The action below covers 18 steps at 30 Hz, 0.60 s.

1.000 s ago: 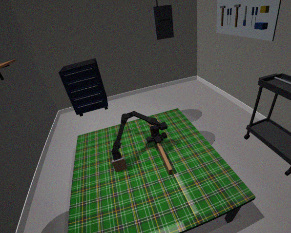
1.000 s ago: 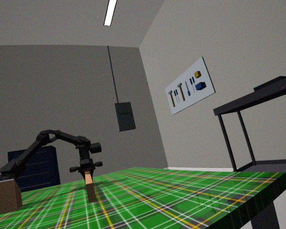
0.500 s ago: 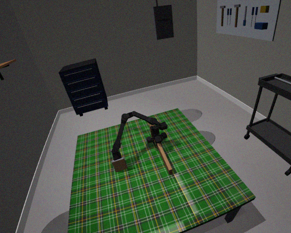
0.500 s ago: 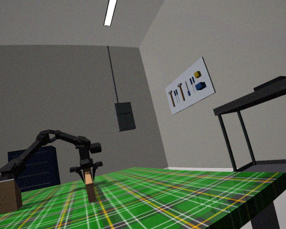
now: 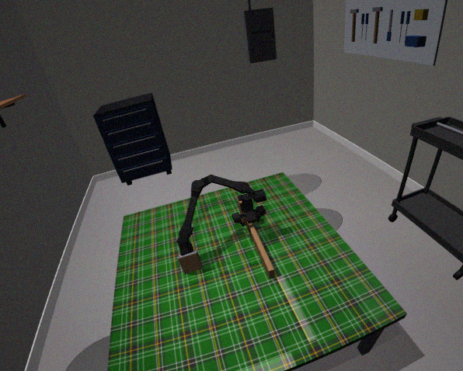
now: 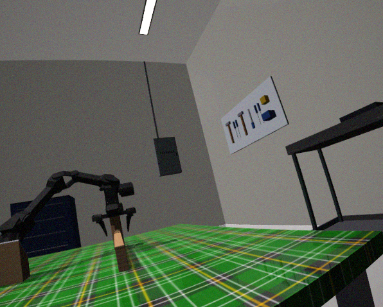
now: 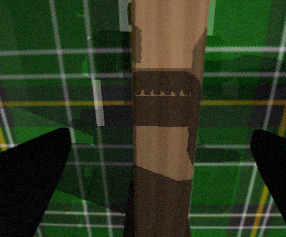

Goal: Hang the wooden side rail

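Observation:
The wooden side rail [image 5: 260,250] [image 6: 119,238] [image 7: 163,144] lies lengthwise on the table, its near end resting on the cloth; the wrist view shows it running between the fingers with dark shadows across it. My gripper [image 5: 248,221] [image 6: 117,233] [image 7: 160,137] is open and empty, pointing down, with one finger on each side of the rail and clear of it. Behind the gripper an upright brown wooden part, apparently the headboard post [image 5: 240,203] [image 6: 115,221], shows only in part. The hooks, pins and slot are hidden, so I cannot tell whether the hooks sit on the pins.
The arm's base stands on a wooden block [image 5: 190,262] [image 6: 5,265] to the left of the rail. The table has a green plaid cloth [image 5: 224,303] [image 6: 191,264]. A blue drawer cabinet [image 5: 134,139] stands behind the table and a dark cart [image 5: 435,211] to the right.

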Available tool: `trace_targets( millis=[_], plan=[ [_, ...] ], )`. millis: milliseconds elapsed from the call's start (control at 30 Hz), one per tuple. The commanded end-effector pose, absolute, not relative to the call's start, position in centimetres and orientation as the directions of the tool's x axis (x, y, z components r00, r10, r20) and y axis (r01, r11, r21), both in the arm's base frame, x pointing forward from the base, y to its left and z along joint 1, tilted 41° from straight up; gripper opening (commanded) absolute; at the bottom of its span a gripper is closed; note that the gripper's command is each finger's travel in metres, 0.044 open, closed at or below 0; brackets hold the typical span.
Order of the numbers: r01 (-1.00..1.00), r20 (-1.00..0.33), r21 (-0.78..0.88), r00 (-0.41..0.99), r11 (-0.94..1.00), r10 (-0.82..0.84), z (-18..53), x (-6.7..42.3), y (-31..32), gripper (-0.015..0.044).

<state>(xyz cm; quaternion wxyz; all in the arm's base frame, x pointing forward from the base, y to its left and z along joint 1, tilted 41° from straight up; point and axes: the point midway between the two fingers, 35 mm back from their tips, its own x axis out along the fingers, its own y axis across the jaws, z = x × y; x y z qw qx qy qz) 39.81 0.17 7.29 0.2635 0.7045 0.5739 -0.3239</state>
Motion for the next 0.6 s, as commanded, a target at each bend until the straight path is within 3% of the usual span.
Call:
trace_targets(
  millis=[0, 567],
  plan=[
    [0.98, -0.758, -0.006, 0.127, -0.201, 0.64, 6.19, 39.52, -1.07, 0.044],
    [0.977, -0.757, -0.006, 0.134, -0.212, 0.639, 5.81, 39.44, -1.87, 0.044]
  ],
)
